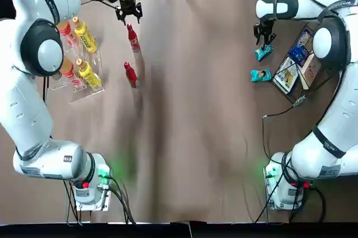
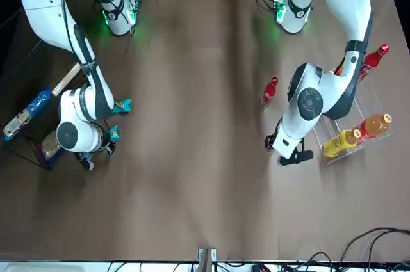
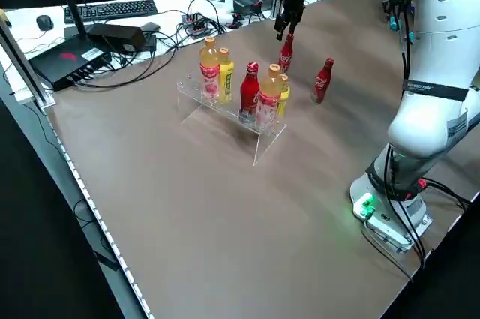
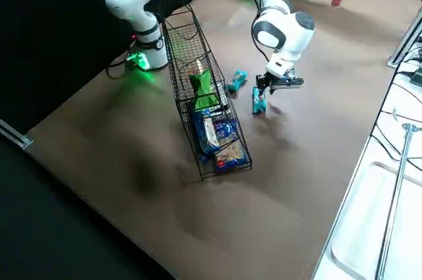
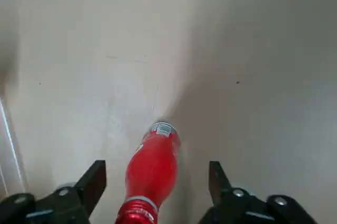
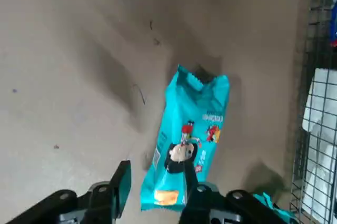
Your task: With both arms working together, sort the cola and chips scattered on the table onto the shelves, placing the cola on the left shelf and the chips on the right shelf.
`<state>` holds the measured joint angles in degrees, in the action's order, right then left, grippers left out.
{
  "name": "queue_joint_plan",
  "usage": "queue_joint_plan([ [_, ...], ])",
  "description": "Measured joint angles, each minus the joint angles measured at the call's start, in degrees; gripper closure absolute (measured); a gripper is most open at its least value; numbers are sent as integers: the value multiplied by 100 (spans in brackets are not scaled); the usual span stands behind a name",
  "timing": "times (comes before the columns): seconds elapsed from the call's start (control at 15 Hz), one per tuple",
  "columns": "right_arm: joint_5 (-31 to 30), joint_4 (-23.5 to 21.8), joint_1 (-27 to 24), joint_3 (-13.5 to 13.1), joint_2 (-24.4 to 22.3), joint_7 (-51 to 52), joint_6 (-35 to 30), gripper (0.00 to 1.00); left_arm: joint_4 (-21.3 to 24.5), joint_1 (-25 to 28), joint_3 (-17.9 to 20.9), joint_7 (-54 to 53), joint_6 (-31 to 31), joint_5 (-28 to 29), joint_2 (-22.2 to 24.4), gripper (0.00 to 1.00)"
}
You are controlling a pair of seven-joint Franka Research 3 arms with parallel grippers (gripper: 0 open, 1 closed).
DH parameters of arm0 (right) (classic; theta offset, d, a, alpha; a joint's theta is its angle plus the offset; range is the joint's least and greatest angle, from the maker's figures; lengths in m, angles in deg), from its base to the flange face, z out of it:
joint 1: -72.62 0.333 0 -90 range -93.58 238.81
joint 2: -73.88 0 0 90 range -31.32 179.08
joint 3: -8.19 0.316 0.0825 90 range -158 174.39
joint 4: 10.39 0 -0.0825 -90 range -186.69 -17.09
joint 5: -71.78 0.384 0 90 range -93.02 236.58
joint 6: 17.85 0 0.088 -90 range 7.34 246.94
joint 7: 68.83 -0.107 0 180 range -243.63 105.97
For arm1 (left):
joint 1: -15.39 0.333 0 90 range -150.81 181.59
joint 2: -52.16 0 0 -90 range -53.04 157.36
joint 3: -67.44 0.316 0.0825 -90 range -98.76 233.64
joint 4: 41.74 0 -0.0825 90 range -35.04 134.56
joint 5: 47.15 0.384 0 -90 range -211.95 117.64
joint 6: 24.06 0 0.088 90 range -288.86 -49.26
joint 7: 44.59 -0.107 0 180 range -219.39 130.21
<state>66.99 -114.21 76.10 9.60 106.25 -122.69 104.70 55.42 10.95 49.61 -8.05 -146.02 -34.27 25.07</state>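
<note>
Beside the clear acrylic bottle rack (image 1: 78, 89), taken as the landmark, the left gripper (image 1: 128, 11) is hovering over a slim red cola bottle (image 1: 133, 38) standing on the brown desk (image 1: 190, 137) just off the rack's far inner corner; its fingers (image 5: 92, 184) are spread, straddling the bottle without touching it. A second red cola bottle (image 1: 130, 74) is standing on the desk nearer the rack's front. One red cola bottle (image 3: 250, 90) is already sitting in the rack among orange and yellow bottles (image 1: 85, 35).

Well apart from the rack, across the desk, the right gripper (image 1: 264, 35) is poised over a teal-blue crinkly chip bag (image 6: 187, 147), fingers released, nothing held. Another teal bag (image 1: 260, 74) is lying just beside it. A bright green chip bag (image 4: 203, 89) is resting in the black wire-mesh rack (image 4: 181, 43).

Judgement: one of each is shelved; two colas and two bags are outstanding.

White label script is showing on the colas, and print on the teal bag; neither is legible.
</note>
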Motion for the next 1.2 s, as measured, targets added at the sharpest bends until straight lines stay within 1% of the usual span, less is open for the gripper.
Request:
queue_joint_plan([
  [0.07,-15,0,-7,-13,21,0,31,52,-5,6,2,53,1,0,1,19],
  [0.27,-107,0,-17,-37,87,1,45,54,-8,25,7,111,121,0,1,25],
  [0.33,-110,-2,-18,-38,104,2,44,55,-13,24,7,113,199,1,1,30],
  [0.47,-115,-7,-22,-42,131,5,36,58,-35,23,5,116,339,1,7,31],
  [0.53,-122,-12,-23,-44,138,5,23,66,-46,23,0,117,424,1,13,32],
  [0.67,-129,-9,-23,-48,137,6,-13,70,-61,17,-11,123,578,1,38,34],
  [0.87,-131,14,-23,-48,121,5,-111,97,-63,11,-15,131,639,1,73,35],
  [0.93,-132,22,-23,-47,117,5,-142,99,-63,10,-16,133,640,1,75,36],
  [1.2,-132,93,-22,-42,116,8,-401,99,-62,7,-25,240,722,1,75,39],
])
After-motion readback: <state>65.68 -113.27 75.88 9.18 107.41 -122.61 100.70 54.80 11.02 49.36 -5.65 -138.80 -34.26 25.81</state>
